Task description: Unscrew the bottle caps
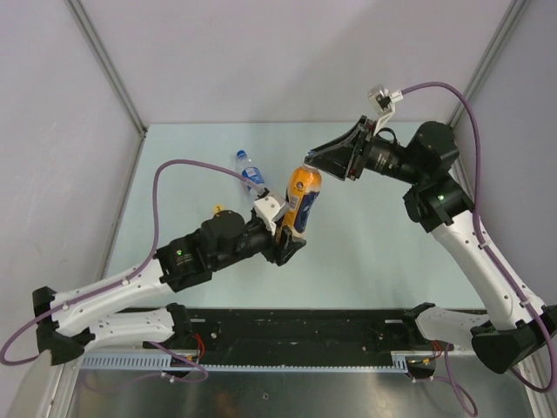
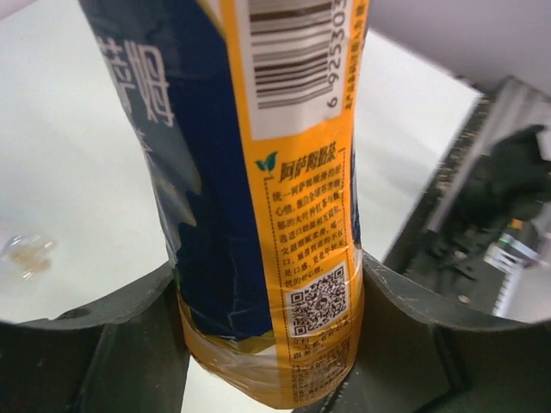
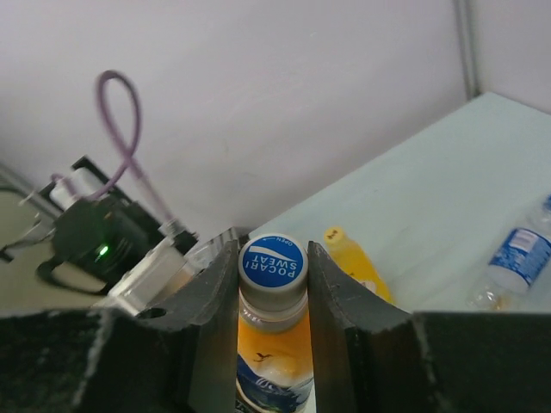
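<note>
Leaning inward, the left gripper [image 1: 290,241] clamps the orange bottle [image 1: 303,198], the right gripper [image 1: 312,160] clamps its blue cap [image 3: 273,261], over a pale table [image 1: 383,228] between grey walls [image 1: 305,61].

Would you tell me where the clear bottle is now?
In the top view the clear bottle lies on the table, just left of the orange bottle and beyond the yellow bottle.

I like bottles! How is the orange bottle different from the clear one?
The orange bottle is held by the left gripper, its cap pinched by the right gripper; the clear bottle lies untouched on the table. The orange bottle has a dark label; the clear bottle's is lighter. Both look plastic.
</note>
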Motion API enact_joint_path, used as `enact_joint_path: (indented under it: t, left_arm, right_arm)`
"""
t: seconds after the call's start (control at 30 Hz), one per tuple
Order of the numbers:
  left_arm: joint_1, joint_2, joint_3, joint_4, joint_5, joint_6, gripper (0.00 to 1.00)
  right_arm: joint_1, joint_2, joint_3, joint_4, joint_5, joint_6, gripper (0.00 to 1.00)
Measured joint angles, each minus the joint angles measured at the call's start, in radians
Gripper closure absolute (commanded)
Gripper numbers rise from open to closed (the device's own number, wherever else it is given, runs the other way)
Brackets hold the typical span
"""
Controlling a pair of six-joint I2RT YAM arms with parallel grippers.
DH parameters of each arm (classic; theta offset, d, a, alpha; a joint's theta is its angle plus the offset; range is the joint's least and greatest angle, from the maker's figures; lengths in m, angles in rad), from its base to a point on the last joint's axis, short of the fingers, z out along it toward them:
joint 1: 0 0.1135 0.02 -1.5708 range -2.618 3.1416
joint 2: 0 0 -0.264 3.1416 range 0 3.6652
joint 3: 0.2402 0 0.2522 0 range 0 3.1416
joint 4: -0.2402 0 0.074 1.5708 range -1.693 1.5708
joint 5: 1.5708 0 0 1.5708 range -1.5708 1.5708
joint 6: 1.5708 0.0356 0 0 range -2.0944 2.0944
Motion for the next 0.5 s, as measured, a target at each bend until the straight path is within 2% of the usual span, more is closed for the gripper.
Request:
enact_joint_path:
  t: [0.27,0.4,0.5]
  left_arm:
    - [0.09,-0.06,-0.052,0.079,0.454,0.003,1.0]
    - [0.148,-0.078,-0.078,0.121,0.658,0.003,1.0]
    - [0.176,-0.08,-0.09,0.147,0.76,0.003,1.0]
  right_arm:
    - [-0.027,0.0,0.009,0.138,-0.311,0.024,1.0]
    - [-0.029,0.0,0.009,0.21,-0.411,0.053,1.0]
    - [-0.029,0.0,0.009,0.253,-0.465,0.064,1.0]
